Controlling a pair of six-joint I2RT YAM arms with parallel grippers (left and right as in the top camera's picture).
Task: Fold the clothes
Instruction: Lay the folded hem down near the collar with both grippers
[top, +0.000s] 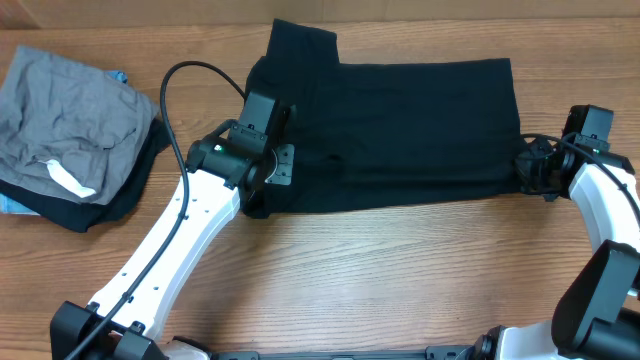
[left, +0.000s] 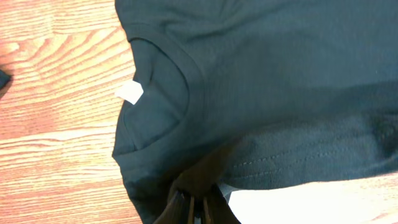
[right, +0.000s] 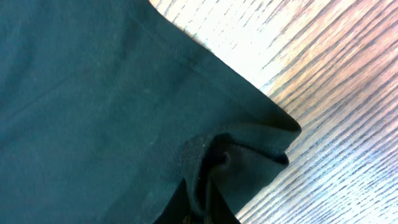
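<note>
Wooden table (top: 400, 270), black T-shirt (top: 420, 130) spread across upper centre of frame. Its lower corners are pinched by left gripper (top: 283, 165) and right gripper (top: 527, 170), both clamped on fabric. Both ends should be lifted together, fabric kept taut.

The black T-shirt (top: 420, 130) is showing soft, matt cloth with fine stitched hems, while the table (top: 400, 270) is showing smooth, faintly glossy wood grain.

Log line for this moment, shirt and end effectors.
plain black soft-fabric T-shirt spread on wooden table | left end effector: shut on shirt near collar | right end effector: shut on bunched shirt corner
</note>
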